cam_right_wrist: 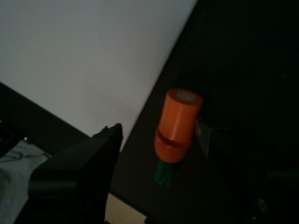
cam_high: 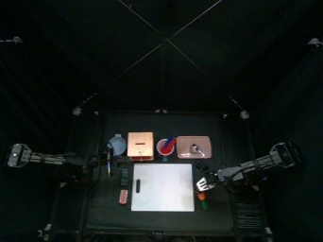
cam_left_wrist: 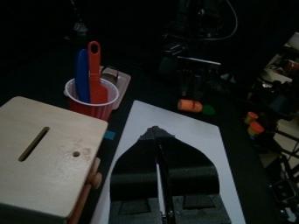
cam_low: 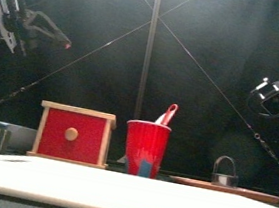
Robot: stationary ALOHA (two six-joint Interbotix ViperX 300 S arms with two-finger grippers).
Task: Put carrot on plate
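Note:
The carrot point(cam_right_wrist: 176, 125), a stubby orange piece with a green end, lies on the black table just off the white sheet's right edge. In the top view the carrot point(cam_high: 203, 181) sits under my right gripper point(cam_high: 207, 184). That right gripper point(cam_right_wrist: 159, 133) is open, one jaw on each side of the carrot, holding nothing. The pinkish plate point(cam_high: 194, 146) is at the back right of the table, apart from the carrot. My left gripper point(cam_left_wrist: 158, 133) hovers left of the sheet with its jaws together and nothing in them.
The white sheet point(cam_high: 164, 187) covers the table's front middle. A wooden box point(cam_high: 140, 145) and a red cup with utensils point(cam_low: 146, 148) stand in the back row left of the plate. A small pinkish-red bar point(cam_high: 123, 197) lies left of the sheet.

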